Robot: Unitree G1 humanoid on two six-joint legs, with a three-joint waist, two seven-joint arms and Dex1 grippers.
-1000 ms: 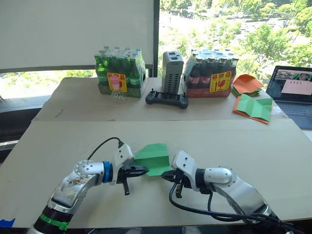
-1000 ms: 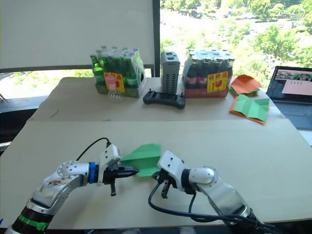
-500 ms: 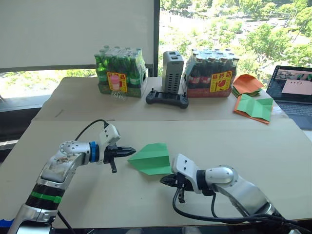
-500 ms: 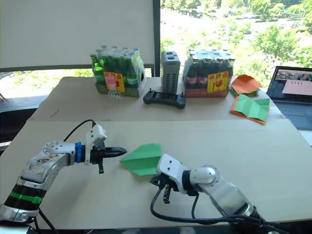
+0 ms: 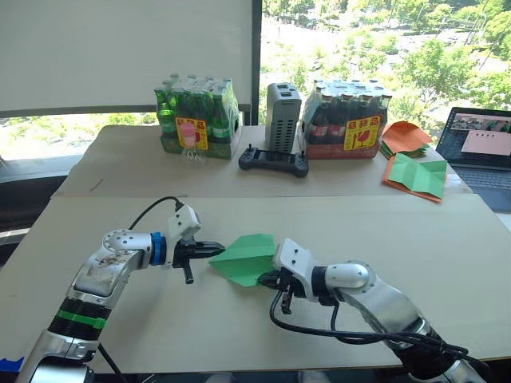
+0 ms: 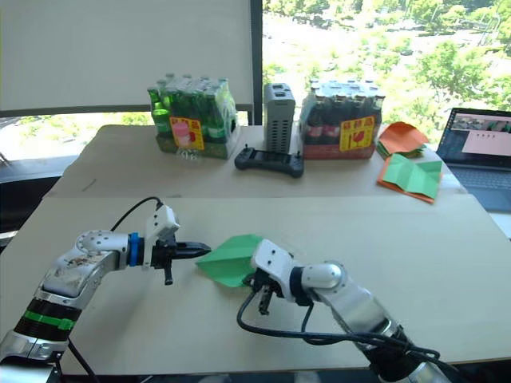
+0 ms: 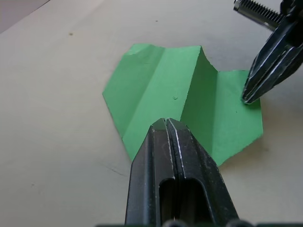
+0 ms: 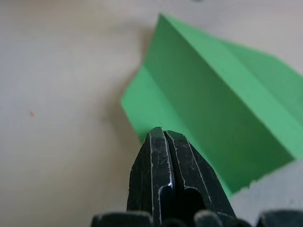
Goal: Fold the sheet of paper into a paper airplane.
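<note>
Left eye view: the paper airplane (image 5: 246, 258) lies on the table (image 5: 399, 239) between two closed grippers.

The left gripper (image 5: 217, 248), fingers pressed together and holding nothing, points at the dart's nose; the right gripper (image 5: 266, 280), likewise shut and empty, touches the wing edge nearest the robot. The folded paper looks featherlight, thin and springy, likely to slide on the smooth board and crumple under a hard pinch. Its raised centre fold seems the safest place to grip.
</note>
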